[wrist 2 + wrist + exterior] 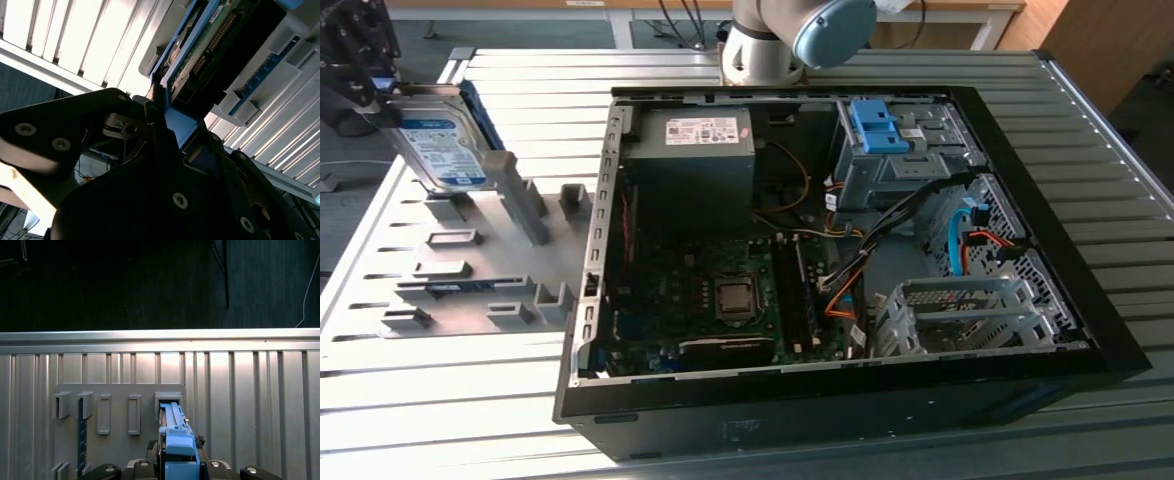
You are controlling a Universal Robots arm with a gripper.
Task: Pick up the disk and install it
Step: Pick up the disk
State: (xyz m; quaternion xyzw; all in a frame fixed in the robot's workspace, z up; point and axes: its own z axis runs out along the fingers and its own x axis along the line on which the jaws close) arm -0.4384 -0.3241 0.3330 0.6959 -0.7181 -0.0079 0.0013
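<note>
Holds the disk [443, 145] in the gripper [376, 95], jaws closed on its upper end, at the exterior view's left. Hangs below the gripper on edge, slightly tilted, white label w/ blue band facing the camera. Cannot tell if lower end touches the grey fixture plate [494, 260] just under it; sits right over one of the plate's holders.

In the first wrist view, shows blue rail [172, 417] of the disk running straight out from the gripper [177, 465] towards a slot bracket [168, 399] on the plate. In the second wrist view, shows dark fingers [161, 140] pressed on the blue edge, w/ circuit-board side of the disk [215, 50] just beyond them.

Well apart from the gripper, towards the exterior view's right: open PC case [854, 410] lying on slatted metal table [454, 400], w/ dark grey box [687, 165], blue latch piece [878, 128] and silver drive cage [961, 310] inside.
</note>
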